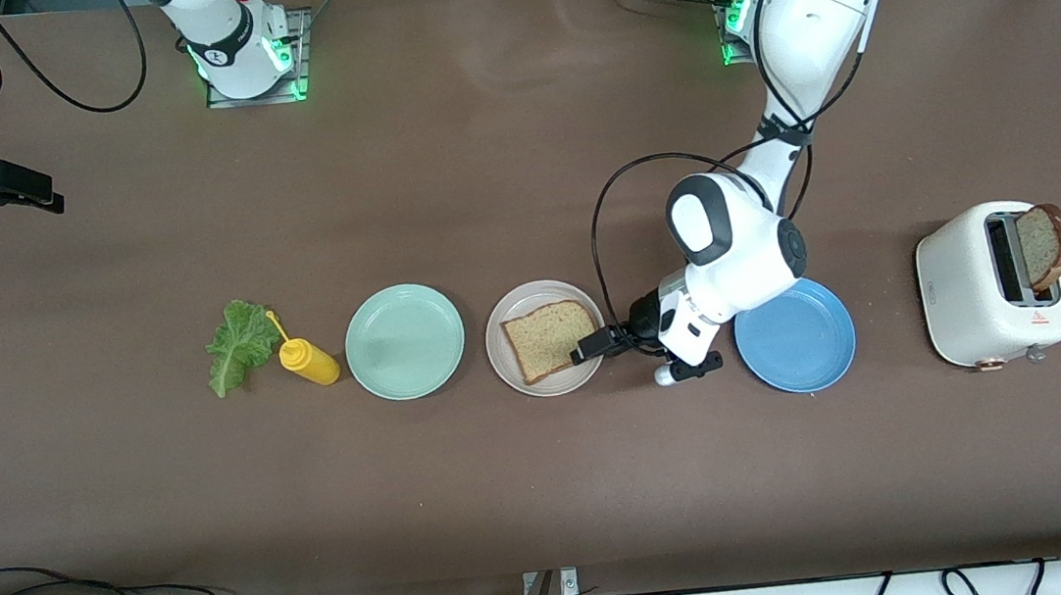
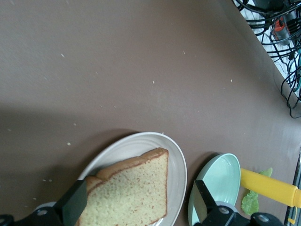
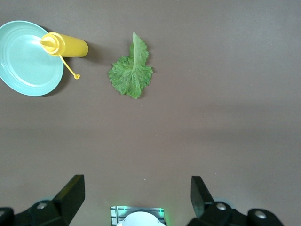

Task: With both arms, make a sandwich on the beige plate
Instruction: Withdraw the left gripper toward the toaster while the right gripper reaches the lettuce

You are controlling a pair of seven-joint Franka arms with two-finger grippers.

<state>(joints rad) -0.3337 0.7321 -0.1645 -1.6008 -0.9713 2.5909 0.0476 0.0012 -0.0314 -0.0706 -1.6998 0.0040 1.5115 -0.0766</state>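
One brown toast slice (image 1: 547, 338) lies on the beige plate (image 1: 530, 293), which stands between the mint-green and blue plates. My left gripper (image 1: 600, 344) is low over the plate's edge toward the left arm's end. It is open, with one finger (image 2: 75, 202) over the edge of the slice (image 2: 136, 183) on the plate (image 2: 176, 160) and the other out past the plate. A second toast slice (image 1: 1043, 244) stands in the toaster (image 1: 973, 290). The green lettuce leaf (image 1: 235, 346) lies on the table toward the right arm's end. My right gripper (image 1: 36, 192) is open and empty, high over the table (image 3: 136, 195), with the lettuce (image 3: 131, 70) in its view.
A yellow squeeze bottle (image 1: 308, 360) lies between the lettuce and the mint-green plate (image 1: 404, 341). The blue plate (image 1: 796, 339) sits partly under the left arm's wrist. Cables run along the table's near edge.
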